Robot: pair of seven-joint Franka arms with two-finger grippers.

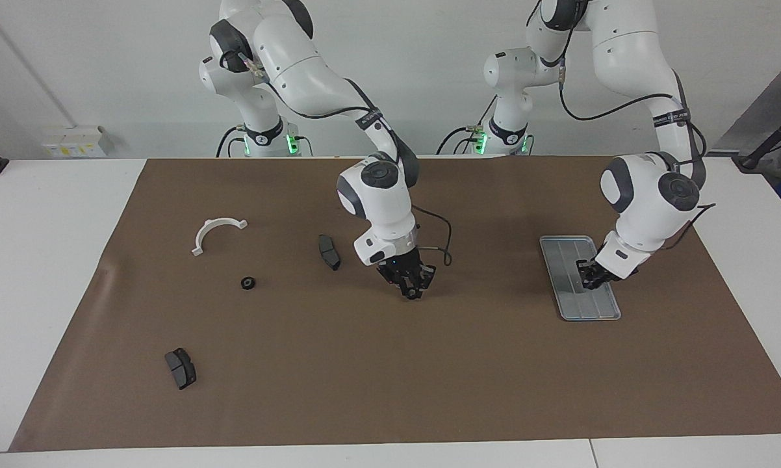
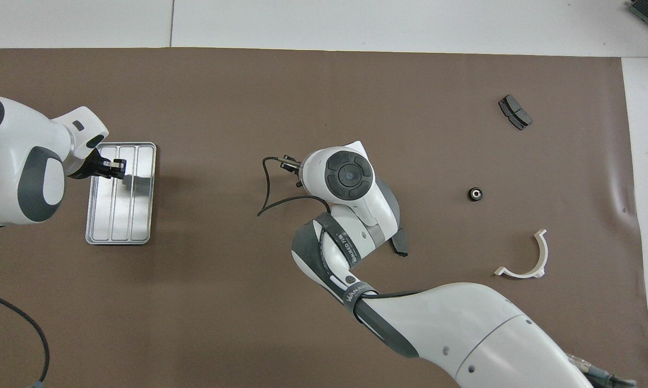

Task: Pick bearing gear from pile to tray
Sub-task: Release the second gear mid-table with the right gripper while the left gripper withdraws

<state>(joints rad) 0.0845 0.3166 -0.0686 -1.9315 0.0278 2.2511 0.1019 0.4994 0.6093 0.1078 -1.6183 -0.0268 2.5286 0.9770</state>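
One brake pad [image 1: 329, 251], plain facing, hides under the right arm overhead.

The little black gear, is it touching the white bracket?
Apart. The overhead view shows bare mat between the gear and the bracket.

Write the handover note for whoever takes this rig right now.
Left tool: shut, over the tray; whether it holds a part cannot be told.
Right tool: over bare mat mid-table, grip unclear.
One black gear lies on the mat near the white half-ring bracket; two brake pads lie loose.
No gear visible in the tray.
Left: move the gear to the tray.
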